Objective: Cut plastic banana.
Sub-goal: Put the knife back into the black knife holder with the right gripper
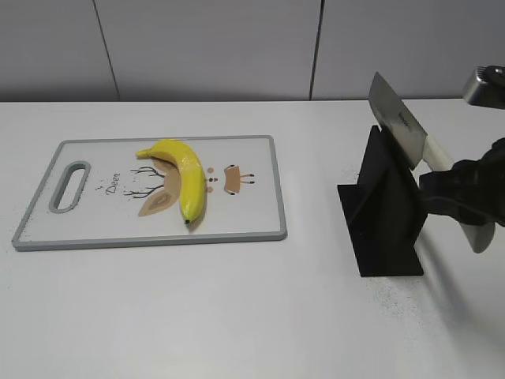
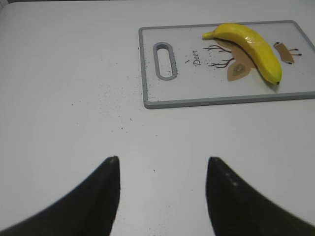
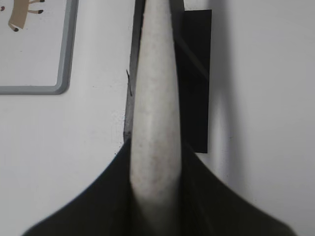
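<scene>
Gripping the pale handle (image 3: 153, 132) of the knife (image 1: 404, 126), my right gripper (image 1: 461, 197) holds it clamped between both jaws, blade slanting up and away over the black stand (image 1: 383, 213). My left gripper (image 2: 162, 189) hangs high above the table (image 2: 69, 83) with jaws spread wide. The banana (image 2: 253, 49) lies ahead of them and to the right, on the cutting board (image 2: 197, 91).
</scene>
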Motion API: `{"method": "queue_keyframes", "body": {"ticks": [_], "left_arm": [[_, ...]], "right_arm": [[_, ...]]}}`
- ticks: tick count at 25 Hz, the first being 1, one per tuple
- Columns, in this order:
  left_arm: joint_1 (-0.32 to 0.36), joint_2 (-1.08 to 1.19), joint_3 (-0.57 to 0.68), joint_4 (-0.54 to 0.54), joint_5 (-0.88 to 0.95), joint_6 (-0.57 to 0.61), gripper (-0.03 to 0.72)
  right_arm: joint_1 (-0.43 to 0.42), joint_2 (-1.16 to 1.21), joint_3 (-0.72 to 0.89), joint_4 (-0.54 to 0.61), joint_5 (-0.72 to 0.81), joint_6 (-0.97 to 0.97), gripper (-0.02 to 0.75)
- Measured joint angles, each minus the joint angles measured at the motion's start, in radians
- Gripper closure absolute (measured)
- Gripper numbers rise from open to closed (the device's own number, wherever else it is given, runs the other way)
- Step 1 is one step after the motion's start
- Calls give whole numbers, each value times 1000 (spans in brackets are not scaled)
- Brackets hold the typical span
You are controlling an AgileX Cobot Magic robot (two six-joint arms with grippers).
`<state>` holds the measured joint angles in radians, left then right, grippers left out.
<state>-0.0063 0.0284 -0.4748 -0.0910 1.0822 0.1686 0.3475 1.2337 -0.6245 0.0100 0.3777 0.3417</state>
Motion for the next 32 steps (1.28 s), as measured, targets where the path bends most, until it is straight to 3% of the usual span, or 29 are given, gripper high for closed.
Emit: {"method": "queue_keyframes", "body": {"ticks": [32], "left_arm": [[0, 0, 1, 0, 0, 0, 149]], "right_arm": [[0, -52, -38, 19, 114, 3, 573]]}}
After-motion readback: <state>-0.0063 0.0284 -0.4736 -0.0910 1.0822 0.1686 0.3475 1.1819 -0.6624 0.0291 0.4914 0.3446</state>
